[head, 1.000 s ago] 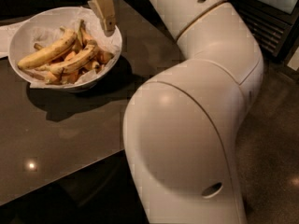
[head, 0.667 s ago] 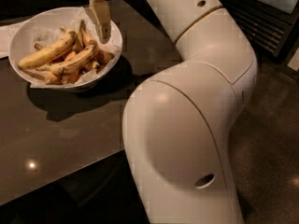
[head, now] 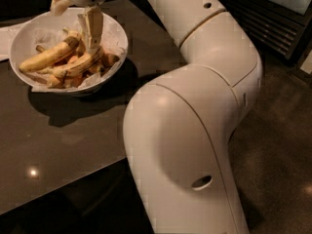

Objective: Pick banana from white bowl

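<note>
A robot's tool [head: 91,33], tan and narrow, reaches down into a white bowl [head: 19,40]. A second ago it was higher and nearer the bowl's right rim; it has since come down and inward. Its tip now sits at the right end of the banana [head: 75,66], perhaps touching it. The banana lies just below and left of the tip, unlifted among the other fruit. The reach looks nearly finished, with the grasp itself likely to come next. The tool is apart. The banana is gently curved, soft yellow, mottled with brown speckles and dark bruises. Further left of the tool lies a longer banana [head: 46,57], cleaner and brighter. Stubby orange fruits [head: 109,60] sit just right of the tip. Crinkled white paper [head: 46,33] lines the smooth, sloping bowl. Beneath it the counter [head: 63,140] is dark, polished and reflective. The glossy, rounded white arm [head: 195,111] bulks large below and right of the tool.
</note>
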Motion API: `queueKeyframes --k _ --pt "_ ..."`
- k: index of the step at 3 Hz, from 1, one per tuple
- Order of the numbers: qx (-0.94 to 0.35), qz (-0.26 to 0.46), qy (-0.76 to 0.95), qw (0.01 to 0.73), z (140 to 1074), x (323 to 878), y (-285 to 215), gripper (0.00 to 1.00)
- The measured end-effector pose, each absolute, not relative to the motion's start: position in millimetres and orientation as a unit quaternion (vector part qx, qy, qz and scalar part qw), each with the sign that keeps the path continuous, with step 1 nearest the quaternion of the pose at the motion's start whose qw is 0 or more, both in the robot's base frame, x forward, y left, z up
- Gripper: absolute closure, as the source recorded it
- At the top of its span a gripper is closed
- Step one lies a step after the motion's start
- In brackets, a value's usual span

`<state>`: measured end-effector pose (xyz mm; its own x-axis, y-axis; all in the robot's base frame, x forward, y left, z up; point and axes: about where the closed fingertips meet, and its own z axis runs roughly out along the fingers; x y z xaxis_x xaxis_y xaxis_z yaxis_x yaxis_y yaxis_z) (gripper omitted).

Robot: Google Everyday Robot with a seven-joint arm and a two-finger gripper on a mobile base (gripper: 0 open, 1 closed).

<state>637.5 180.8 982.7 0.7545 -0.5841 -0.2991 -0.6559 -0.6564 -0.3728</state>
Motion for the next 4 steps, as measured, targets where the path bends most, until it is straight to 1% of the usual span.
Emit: queueKeyframes --k 1,2,4 --pt "-0.903 0.105 0.35 0.228 975.9 627.5 183.2 0.2" --pt "-0.898 0.135 0.358 0.216 965.9 615.6 183.2 0.26" --pt "-0.89 0.172 0.379 0.186 945.1 599.4 173.5 0.27"
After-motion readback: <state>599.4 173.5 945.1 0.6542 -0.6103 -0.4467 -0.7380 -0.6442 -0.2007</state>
